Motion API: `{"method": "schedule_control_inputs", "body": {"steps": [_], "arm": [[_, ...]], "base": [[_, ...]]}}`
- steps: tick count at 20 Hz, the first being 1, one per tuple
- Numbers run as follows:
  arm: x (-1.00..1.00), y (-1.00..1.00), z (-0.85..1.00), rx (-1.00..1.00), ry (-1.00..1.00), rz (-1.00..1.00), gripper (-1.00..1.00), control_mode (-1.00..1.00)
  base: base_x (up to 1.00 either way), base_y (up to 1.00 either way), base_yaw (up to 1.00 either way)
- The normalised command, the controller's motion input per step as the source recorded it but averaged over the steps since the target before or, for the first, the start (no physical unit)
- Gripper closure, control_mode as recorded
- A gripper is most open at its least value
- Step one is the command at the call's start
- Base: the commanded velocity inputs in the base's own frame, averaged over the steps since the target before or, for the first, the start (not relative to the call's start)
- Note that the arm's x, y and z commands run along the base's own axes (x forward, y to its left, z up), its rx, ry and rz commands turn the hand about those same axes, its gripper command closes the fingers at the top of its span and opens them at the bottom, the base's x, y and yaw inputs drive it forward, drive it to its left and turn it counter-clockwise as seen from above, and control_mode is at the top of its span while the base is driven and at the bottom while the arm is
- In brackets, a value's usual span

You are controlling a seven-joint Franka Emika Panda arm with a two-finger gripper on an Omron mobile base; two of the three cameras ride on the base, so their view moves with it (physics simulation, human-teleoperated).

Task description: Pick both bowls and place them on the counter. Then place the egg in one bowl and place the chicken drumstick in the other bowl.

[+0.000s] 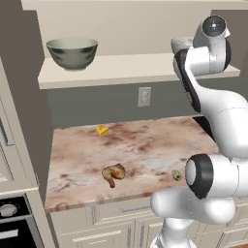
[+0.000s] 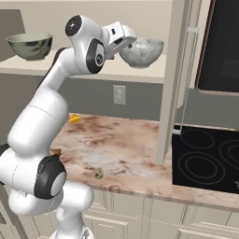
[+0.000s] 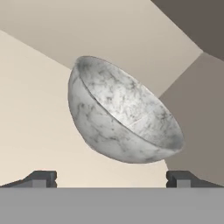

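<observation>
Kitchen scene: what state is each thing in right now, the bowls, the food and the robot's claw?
White grey-speckled bowl: upright on the beige shelf, not gripped.
Dark grey-green bowl: upright on that shelf, empty.
Golden-brown chicken drumstick: lying on the marbled counter.
Olive speckled egg: on the counter.
Yellow cheese wedge: on the counter.
Gripper: open, facing the white bowl.

Light is even and soft in all views, flat as renders go, with no glare. The table [image 1: 145, 145] is brightly lit; the wall under the shelf [image 1: 126, 68] lies in grey shade. The white bowl [image 3: 122, 118] shows gentle shading, darker underneath. Edges look slightly soft and pixelated. No lens distortion at the frame edges; nothing is out of focus.
</observation>
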Motion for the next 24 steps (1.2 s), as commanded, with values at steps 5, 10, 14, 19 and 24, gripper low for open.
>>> {"method": "schedule_control_inputs", "body": {"steps": [5,10,14,19,24], "arm": [[0.11,0.00,-0.01,-0.01,0.00,0.10,-1.00,-1.00],[0.08,-0.02,0.00,-0.05,0.00,0.06,-1.00,-1.00],[0.09,0.00,0.00,-0.07,0.00,0.03,-1.00,-1.00],[0.19,0.00,0.00,-0.06,0.00,0.00,-1.00,-1.00],[0.40,0.00,0.00,-0.03,0.03,-0.05,-1.00,-1.00]], "base": [[0.00,0.00,0.00],[0.00,0.00,0.00],[0.00,0.00,0.00],[0.00,0.00,0.00],[0.00,0.00,0.00]]}}
